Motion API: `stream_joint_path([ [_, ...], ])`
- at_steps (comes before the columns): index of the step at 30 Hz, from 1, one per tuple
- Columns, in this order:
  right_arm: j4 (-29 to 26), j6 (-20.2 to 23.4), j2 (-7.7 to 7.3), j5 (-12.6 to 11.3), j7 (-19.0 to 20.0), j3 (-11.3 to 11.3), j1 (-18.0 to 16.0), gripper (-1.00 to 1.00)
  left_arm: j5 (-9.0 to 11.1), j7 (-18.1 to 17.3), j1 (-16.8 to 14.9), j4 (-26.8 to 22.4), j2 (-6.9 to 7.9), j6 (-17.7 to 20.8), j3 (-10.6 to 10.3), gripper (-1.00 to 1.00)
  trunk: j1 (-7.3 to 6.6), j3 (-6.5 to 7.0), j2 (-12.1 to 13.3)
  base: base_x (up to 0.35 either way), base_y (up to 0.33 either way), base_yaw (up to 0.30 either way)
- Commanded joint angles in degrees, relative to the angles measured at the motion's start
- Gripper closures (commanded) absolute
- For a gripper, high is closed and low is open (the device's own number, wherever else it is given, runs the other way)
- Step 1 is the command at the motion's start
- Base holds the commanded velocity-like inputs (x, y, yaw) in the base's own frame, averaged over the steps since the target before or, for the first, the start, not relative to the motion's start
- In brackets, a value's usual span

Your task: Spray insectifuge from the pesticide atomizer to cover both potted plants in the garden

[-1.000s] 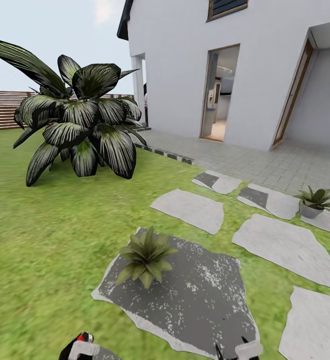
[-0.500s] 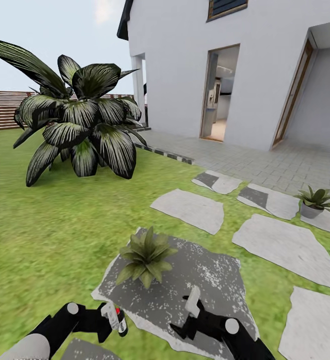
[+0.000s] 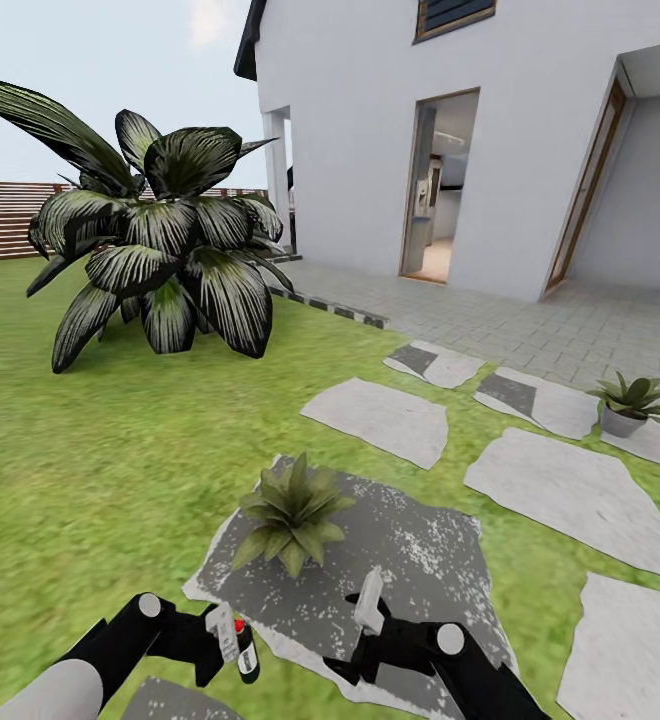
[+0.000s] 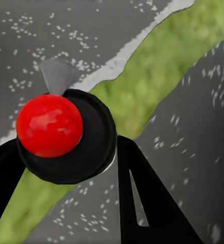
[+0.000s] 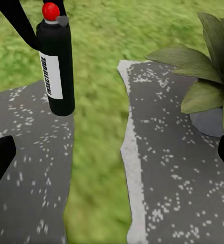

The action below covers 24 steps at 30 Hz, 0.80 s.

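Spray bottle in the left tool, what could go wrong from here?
1. The left tool pinches the spray bottle just near its cap, so it may slip or swing.
2. The second plant sits far off to the right; spraying from here would likely cover just the near plant.
3. The open right tool hovers close and could bump the bottle.

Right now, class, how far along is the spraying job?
Done: the left gripper holds the pesticide atomizer off the ground. In hand: it hangs near the closer potted plant. Left: spraying that plant and the far potted plant; no spray is visible yet.
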Motion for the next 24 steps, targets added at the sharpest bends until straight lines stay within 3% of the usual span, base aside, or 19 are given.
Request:
stream_joint_path([
  [1,-0.1,-0.35,0.05,0.61,0.07,0.38,-0.03,-1.0,-0.4,-0.02,-0.02,-0.08,0.01,-0.6,-0.25,1.0,-0.01,-0.05,-0.02,0.0,0.0,0.0],
  [2,-0.13,-0.36,0.1,0.62,0.1,0.89,-0.04,1.0,-0.53,-0.02,-0.01,-0.08,0.0,-0.61,-0.44,1.0,-0.01,-0.05,-0.02,0.0,0.0,0.0],
  [8,-1.0,-0.29,0.5,0.58,1.35,2.59,-0.05,1.0,-1.31,0.05,0.06,-0.13,-0.49,-0.67,-2.16,1.0,-0.01,-0.05,-0.02,0.0,0.0,0.0],
  [12,-2.37,0.86,1.65,0.62,3.37,2.73,-0.05,1.0,-2.33,0.06,0.07,-0.17,-2.07,-0.82,-2.39,1.0,-0.01,-0.05,-0.02,0.0,0.0,0.0],
  [17,-2.73,1.2,2.23,0.63,3.73,2.75,-0.05,1.0,-2.76,-0.3,0.07,-0.53,-2.89,-1.34,-2.47,1.0,-0.01,-0.05,-0.02,0.0,0.0,0.0],
  [18,-2.75,1.2,2.27,0.63,3.73,2.75,-0.05,1.0,-2.77,-0.45,0.07,-0.58,-2.96,-1.67,-3.09,1.0,-0.01,-0.05,-0.02,0.0,0.0,0.0],
  [19,-2.73,1.13,2.25,0.7,3.74,2.75,-0.05,1.0,-2.7,-0.52,0.07,-0.68,-3.27,-2.01,-5.92,1.0,-0.01,-0.05,-0.02,0.0,0.0,0.0],
  [24,-2.64,1.12,2.2,0.8,3.74,2.75,-0.05,1.0,-2.69,-1.05,0.07,-1.88,-4.91,-2.11,-7.29,1.0,-0.01,-0.05,-0.02,0.0,0.0,0.0],
])
